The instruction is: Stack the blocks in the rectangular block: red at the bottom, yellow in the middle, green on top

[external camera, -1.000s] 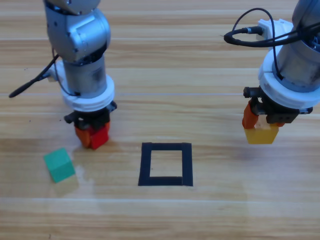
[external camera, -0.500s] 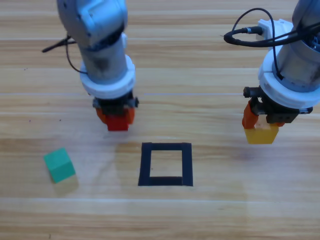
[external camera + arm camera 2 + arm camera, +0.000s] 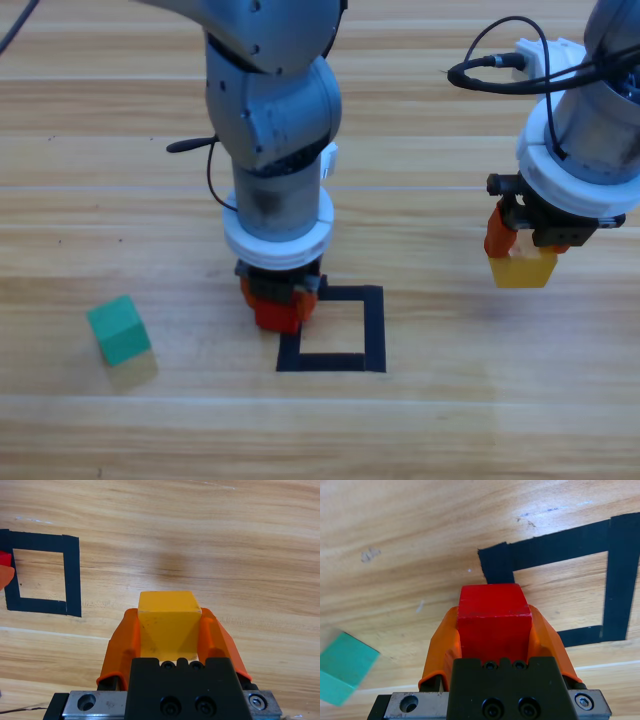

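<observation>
Left gripper [image 3: 279, 308]: the jaws are closed on the red cube [image 3: 277, 313], one orange jaw against each side face; in the left wrist view the cube [image 3: 492, 618] sits between the jaws with its front face clear of the tips; the gripper [image 3: 492, 630] is at the left rim of the rectangular block [image 3: 374, 330], over its upper left corner; in that view the tape outline [image 3: 620, 575] lies ahead and to the right of the cube, bare wood showing inside it; whether the cube touches the bench [image 3: 450, 420] cannot be told.

Right gripper [image 3: 520, 262]: the jaws are closed on the yellow cube [image 3: 522, 269], one jaw on each side; in the right wrist view the cube [image 3: 169, 622] fills the gap between the jaws; the gripper [image 3: 169, 630] is well to the right of the tape outline [image 3: 73, 575], apart from it, with a faint shadow on the wood beyond it; a sliver of the red cube [image 3: 4, 560] shows at that view's left edge.

Green cube [image 3: 119, 329]: on the bench, left of the tape outline and well apart from it, turned at an angle to the wood grain; it appears at the lower left of the left wrist view [image 3: 342, 667].
</observation>
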You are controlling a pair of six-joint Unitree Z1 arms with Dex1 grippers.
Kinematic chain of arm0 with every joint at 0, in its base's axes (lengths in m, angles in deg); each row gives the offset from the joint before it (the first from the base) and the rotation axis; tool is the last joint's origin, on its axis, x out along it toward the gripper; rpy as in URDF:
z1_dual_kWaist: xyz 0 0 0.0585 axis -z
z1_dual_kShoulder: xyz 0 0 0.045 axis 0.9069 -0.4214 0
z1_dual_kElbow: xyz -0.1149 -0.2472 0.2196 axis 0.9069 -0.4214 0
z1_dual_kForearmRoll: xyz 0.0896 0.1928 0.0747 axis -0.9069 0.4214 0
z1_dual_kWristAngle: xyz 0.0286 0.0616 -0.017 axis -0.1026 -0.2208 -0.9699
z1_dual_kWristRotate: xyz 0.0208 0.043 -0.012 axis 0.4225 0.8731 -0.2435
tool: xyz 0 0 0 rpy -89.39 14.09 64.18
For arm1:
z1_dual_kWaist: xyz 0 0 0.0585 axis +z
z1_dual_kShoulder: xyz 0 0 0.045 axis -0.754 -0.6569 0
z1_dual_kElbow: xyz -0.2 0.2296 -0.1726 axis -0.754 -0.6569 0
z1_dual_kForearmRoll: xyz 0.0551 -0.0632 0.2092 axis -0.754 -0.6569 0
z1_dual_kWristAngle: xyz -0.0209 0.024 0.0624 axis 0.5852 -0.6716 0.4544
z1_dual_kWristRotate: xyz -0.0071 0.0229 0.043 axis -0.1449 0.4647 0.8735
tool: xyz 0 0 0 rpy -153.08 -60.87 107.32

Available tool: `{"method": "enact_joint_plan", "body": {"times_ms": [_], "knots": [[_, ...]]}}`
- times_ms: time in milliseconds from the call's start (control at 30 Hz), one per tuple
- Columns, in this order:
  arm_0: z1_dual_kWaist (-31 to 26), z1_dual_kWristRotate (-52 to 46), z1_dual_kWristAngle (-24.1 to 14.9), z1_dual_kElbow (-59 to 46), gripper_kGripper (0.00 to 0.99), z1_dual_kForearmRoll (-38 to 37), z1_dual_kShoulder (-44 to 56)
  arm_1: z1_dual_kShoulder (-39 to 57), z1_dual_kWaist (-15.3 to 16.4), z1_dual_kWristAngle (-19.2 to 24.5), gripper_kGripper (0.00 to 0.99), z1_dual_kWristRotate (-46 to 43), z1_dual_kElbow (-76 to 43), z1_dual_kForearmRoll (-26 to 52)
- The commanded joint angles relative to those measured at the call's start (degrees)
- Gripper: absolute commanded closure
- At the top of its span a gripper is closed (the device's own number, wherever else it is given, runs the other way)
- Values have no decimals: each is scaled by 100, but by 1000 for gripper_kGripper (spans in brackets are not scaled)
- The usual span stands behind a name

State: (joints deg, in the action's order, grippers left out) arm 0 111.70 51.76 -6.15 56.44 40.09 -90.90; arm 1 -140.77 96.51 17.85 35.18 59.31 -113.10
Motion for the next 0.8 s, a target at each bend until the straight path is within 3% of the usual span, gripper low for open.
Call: {"method": "enact_joint_plan", "body": {"times_ms": [33, 333, 800], "knots": [[145, -680, 63, 2, 952, -27, 187, 30, 164, 40, 990, -56, -109, -52], [374, -1814, 54, 125, 950, -1, 337, 30, 164, 48, 990, -56, -118, -52], [681, -1875, 89, 292, 947, -36, 20, 92, 164, 57, 990, -47, -162, -52]]}}
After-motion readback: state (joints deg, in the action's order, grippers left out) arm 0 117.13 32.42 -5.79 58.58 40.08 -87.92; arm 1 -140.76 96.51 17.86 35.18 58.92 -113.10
